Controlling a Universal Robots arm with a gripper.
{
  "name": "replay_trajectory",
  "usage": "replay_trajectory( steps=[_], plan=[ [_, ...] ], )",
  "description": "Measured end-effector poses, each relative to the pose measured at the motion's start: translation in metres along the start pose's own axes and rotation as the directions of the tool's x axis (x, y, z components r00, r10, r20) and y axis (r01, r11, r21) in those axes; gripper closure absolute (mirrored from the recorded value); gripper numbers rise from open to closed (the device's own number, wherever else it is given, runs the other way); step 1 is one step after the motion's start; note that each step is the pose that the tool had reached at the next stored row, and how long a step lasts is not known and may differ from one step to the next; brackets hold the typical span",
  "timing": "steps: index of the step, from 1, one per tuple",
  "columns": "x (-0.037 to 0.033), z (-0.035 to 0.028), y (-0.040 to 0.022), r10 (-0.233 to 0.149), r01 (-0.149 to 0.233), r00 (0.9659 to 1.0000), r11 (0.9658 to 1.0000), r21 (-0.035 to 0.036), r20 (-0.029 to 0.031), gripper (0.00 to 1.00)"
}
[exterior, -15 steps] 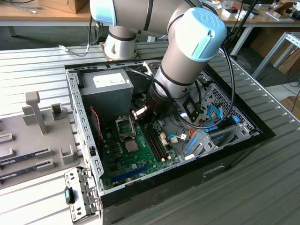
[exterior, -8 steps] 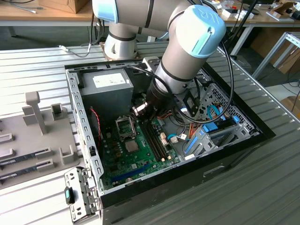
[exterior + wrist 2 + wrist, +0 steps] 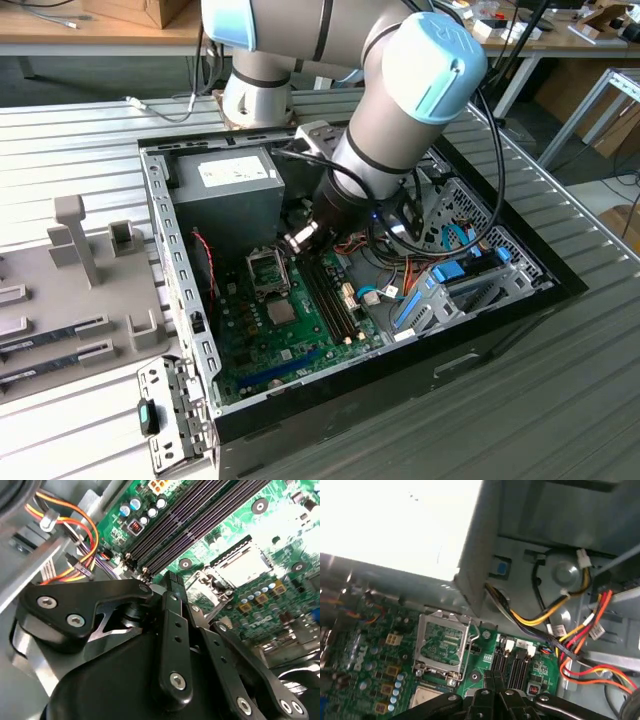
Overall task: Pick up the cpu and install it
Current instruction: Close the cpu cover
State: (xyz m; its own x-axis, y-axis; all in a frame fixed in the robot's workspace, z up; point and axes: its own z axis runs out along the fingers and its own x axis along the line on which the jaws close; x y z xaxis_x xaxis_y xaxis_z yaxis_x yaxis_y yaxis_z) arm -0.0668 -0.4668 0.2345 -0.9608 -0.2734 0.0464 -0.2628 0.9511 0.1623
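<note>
The cpu [image 3: 281, 312] is a small silvery-grey square lying flat on the green motherboard [image 3: 250, 350] inside the open computer case. It also appears in both wrist views [image 3: 244, 562] [image 3: 426, 696]. The socket's metal bracket [image 3: 264, 267] [image 3: 442, 644] is hinged open right beside it, on the side towards the power supply. My gripper [image 3: 298, 238] [image 3: 170, 578] [image 3: 495, 679] hangs above the board between the bracket and the memory slots [image 3: 328, 292]. It is a short way from the cpu and not touching it. Its fingers are shut, with nothing between them.
A grey power supply box [image 3: 225, 185] fills the case's far corner. Orange, yellow and black cables [image 3: 570, 630] run close behind the gripper. Blue drive fittings [image 3: 450, 275] sit at the exterior view's right. A grey parts fixture [image 3: 80, 290] stands outside the case's metal wall [image 3: 178, 300].
</note>
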Motion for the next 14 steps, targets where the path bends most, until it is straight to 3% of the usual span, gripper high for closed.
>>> replay_trajectory(
  steps=[2, 3, 5, 7, 8, 10, 11, 13, 14],
  plan=[
    [0.0, 0.0004, -0.0001, -0.058, 0.058, 0.9983, 0.9983, 0.0005, -0.0097, 0.89],
    [-0.0001, 0.0007, -0.0001, -0.097, 0.097, 0.9952, 0.9953, 0.0005, -0.0162, 0.89],
    [-0.0001, 0.0013, -0.0002, -0.17, 0.17, 0.985, 0.9854, 0.0002, -0.029, 0.89],
    [-0.0003, 0.0015, -0.0003, -0.204, 0.204, 0.9783, 0.9789, -0.0004, -0.035, 0.89],
    [-0.0005, 0.0016, -0.0004, -0.235, 0.235, 0.9712, 0.972, -0.0013, -0.0402, 0.89],
    [-0.0007, 0.0016, -0.0005, -0.265, 0.265, 0.9633, 0.9643, -0.0024, -0.0449, 0.89],
    [-0.0009, 0.0017, -0.0006, -0.295, 0.295, 0.9543, 0.9555, -0.0034, -0.0498, 0.89],
    [-0.0012, 0.0019, -0.0006, -0.331, 0.331, 0.9419, 0.9435, -0.005, -0.0555, 0.89],
    [-0.0014, 0.0019, -0.0007, -0.36, 0.36, 0.9312, 0.933, -0.0073, -0.0594, 0.89]
  ],
)
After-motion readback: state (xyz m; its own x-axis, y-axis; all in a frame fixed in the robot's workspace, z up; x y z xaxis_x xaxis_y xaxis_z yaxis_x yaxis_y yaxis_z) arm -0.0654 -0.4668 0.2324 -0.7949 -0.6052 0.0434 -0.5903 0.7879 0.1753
